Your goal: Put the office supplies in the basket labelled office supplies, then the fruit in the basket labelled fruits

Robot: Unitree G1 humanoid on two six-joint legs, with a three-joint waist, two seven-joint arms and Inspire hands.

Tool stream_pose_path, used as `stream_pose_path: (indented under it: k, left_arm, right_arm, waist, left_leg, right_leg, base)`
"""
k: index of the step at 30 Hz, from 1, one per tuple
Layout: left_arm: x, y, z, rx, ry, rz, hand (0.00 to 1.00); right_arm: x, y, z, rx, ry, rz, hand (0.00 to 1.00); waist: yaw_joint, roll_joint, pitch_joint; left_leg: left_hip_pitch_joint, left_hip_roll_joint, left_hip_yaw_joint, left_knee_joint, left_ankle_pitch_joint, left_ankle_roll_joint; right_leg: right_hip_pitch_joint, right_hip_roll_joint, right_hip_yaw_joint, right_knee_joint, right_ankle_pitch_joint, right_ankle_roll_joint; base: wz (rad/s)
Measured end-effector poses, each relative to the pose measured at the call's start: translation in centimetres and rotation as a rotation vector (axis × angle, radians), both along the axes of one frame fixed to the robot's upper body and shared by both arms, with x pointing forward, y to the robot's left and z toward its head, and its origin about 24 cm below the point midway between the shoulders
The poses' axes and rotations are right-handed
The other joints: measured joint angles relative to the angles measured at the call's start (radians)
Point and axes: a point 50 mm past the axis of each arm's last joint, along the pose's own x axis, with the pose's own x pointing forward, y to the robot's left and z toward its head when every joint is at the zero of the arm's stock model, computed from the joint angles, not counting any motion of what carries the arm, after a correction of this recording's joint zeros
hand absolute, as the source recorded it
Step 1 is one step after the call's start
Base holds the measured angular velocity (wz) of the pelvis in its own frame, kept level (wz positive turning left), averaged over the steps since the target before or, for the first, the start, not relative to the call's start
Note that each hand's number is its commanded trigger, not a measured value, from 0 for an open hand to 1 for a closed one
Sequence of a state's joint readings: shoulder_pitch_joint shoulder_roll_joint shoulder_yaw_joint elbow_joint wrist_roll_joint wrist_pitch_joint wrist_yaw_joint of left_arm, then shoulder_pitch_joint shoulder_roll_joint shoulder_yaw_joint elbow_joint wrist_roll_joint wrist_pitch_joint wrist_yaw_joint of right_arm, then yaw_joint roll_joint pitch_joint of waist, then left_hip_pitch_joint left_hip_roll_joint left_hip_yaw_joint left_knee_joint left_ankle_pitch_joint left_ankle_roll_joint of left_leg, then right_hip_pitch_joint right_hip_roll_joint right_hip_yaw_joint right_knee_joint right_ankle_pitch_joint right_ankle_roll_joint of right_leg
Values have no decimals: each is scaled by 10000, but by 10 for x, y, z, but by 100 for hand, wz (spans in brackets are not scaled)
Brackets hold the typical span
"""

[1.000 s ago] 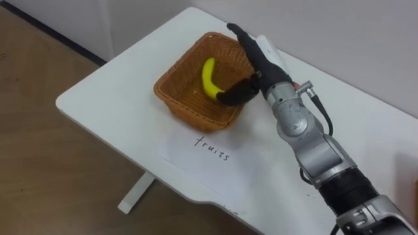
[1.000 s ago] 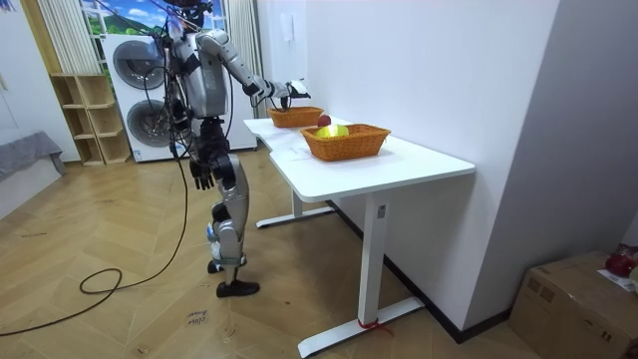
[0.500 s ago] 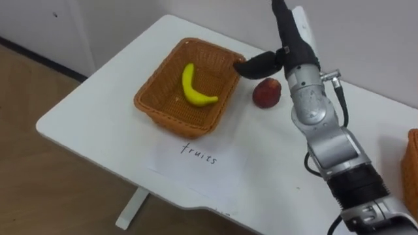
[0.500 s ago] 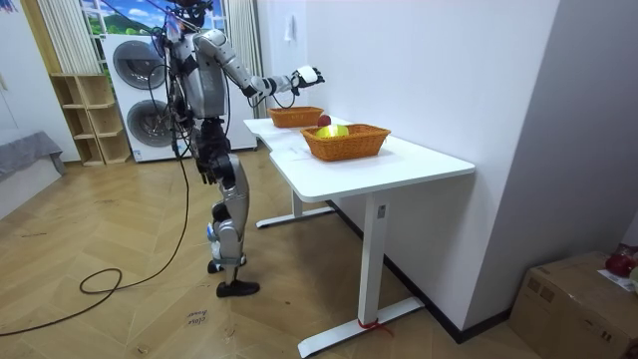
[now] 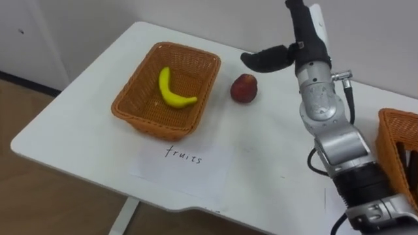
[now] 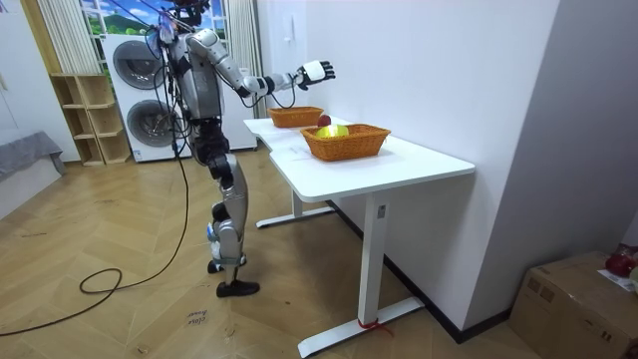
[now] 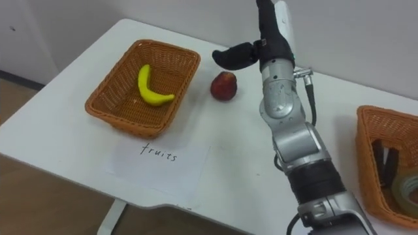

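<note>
A yellow banana [image 5: 171, 91] lies in the brown wicker basket [image 5: 130, 116] at the table's left end. A red apple [image 5: 243, 88] rests on the white tabletop just right of that basket. My right hand [image 5: 304, 39] is raised above the table, behind and to the right of the apple. It is open and holds nothing, with straight fingers pointing up and the thumb sticking out left. In the room view I stand at the table's far end with the right hand [image 6: 317, 71] stretched high over it. My left hand [image 6: 202, 152] hangs by my hip.
A sheet of paper [image 5: 183, 163] with handwriting lies in front of the fruit basket. A second wicker basket [image 7: 369, 160] at the table's right holds dark items and a tape roll [image 7: 408, 186]. The table's front edge is close, and the wall is behind.
The right hand rose from the basket rim beside the banana and moved up and right, clear of the basket. The view panned right, bringing in the second basket.
</note>
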State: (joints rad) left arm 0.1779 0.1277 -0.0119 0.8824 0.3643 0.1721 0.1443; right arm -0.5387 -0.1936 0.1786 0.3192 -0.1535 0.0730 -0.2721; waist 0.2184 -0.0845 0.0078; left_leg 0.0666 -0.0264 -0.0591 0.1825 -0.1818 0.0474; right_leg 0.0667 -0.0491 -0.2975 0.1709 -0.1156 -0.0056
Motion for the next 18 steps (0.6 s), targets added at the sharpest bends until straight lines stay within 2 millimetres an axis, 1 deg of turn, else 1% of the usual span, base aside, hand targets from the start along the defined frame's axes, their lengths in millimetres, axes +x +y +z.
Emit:
stream_pose_path:
  k: [2, 5, 7, 8, 10, 12, 13, 16, 18]
  left_arm:
    - [1, 0, 0, -17, -24, 4, 0]
    - [0, -1, 0, -68, -44, 64, 0]
    - [1, -1, 0, -168, -128, 225, 0]
    - [1, -2, 0, -237, -220, 322, 0]
    - [1, -2, 0, -269, -331, 422, 0]
    - [2, -2, 0, -234, -455, 503, 0]
    - [3, -2, 1, -316, -554, 581, 0]
    - [5, -4, 1, -451, -718, 622, 0]
    - [6, -3, 1, -465, -754, 607, 0]
  right_arm:
    - [0, -3, 2, 48, -63, -116, 0]
    - [0, -2, 5, 111, -237, -47, 0]
    - [0, -2, 5, 255, -226, -10, 0]
    - [0, -2, 4, 427, -186, 18, 0]
    - [0, -2, 4, 777, -109, 78, 0]
    - [0, -2, 3, 1171, 14, 157, 0]
    - [0, -2, 2, 1258, 50, 165, 0]
    - [0, -3, 0, 1382, 81, 188, 0]
    - [1, -5, -6, 1492, 307, 99, 0]
  waist:
    - [-49, 13, -27]
    - [-146, 23, -21]
    - [-211, 27, -18]
    - [-278, 51, -1]
    - [-379, 52, 0]
    - [-487, 86, 24]
    - [-503, 98, 31]
    - [-506, 109, 43]
    - [-520, 113, 46]
  left_leg:
    - [39, 2, 19, -6, 2, 1]
    - [99, 54, 270, -79, 1, 1]
    - [165, 78, 340, -159, 0, 1]
    - [177, 87, 415, -174, -1, 0]
    - [176, 97, 464, -212, -3, 0]
    - [178, 117, 525, -227, -5, -3]
    - [173, 127, 553, -233, -6, -5]
    - [131, 142, 576, -222, -5, -7]
    - [125, 143, 578, -237, -5, -7]
  right_leg:
    - [3, -2, 53, 1, 0, 0]
    - [8, 5, 195, 4, 1, -1]
    - [22, 27, 239, 6, 2, -2]
    - [19, 70, 265, 4, 3, -4]
    - [-5, 85, 318, 2, 6, -8]
    - [-29, 112, 392, -4, 10, -14]
    - [-62, 130, 462, 0, 13, -18]
    - [-130, 152, 491, -3, 20, -30]
    - [-151, 155, 495, -4, 20, -30]
  base:
    - [-2]
    - [-13]
    - [-16]
    - [-10]
    - [-9]
    - [-9]
    - [-9]
    - [-5]
    - [0]
